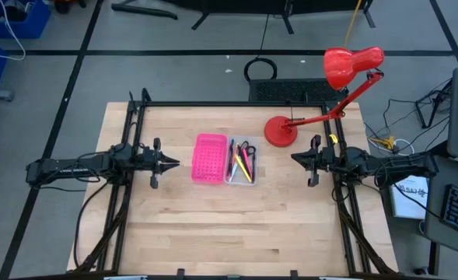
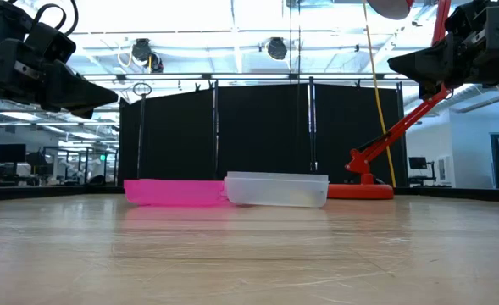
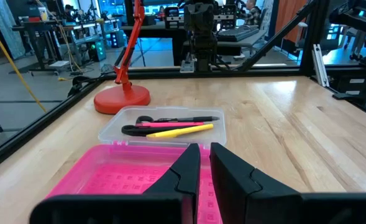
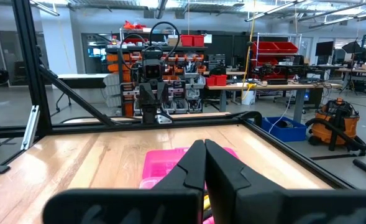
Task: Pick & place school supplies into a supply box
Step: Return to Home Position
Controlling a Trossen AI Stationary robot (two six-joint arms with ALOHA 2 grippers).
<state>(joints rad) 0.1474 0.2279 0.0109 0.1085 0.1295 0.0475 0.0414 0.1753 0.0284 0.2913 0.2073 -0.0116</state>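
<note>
The translucent whitish supply box (image 1: 241, 163) sits mid-table, its long side against a pink perforated tray (image 1: 209, 159). Inside it lie black-handled scissors (image 3: 135, 129), a black pen (image 3: 189, 119), a pink-red pen (image 3: 170, 124) and a yellow one (image 3: 183, 130), with others too small to separate. In the low view the box (image 2: 276, 188) and pink tray (image 2: 174, 191) rest flat on the wood. My left gripper (image 1: 176, 163) hovers slightly open at the table's left, pointing at the pink tray. My right gripper (image 1: 294, 158) hovers shut at the right, pointing at the box.
A red desk lamp stands with its round base (image 1: 280, 131) on the far right part of the table, its arm slanting up to the head (image 1: 351, 64). Black frame rails border the table's left, right and far sides. Bare wood (image 1: 229, 225) stretches along the near side.
</note>
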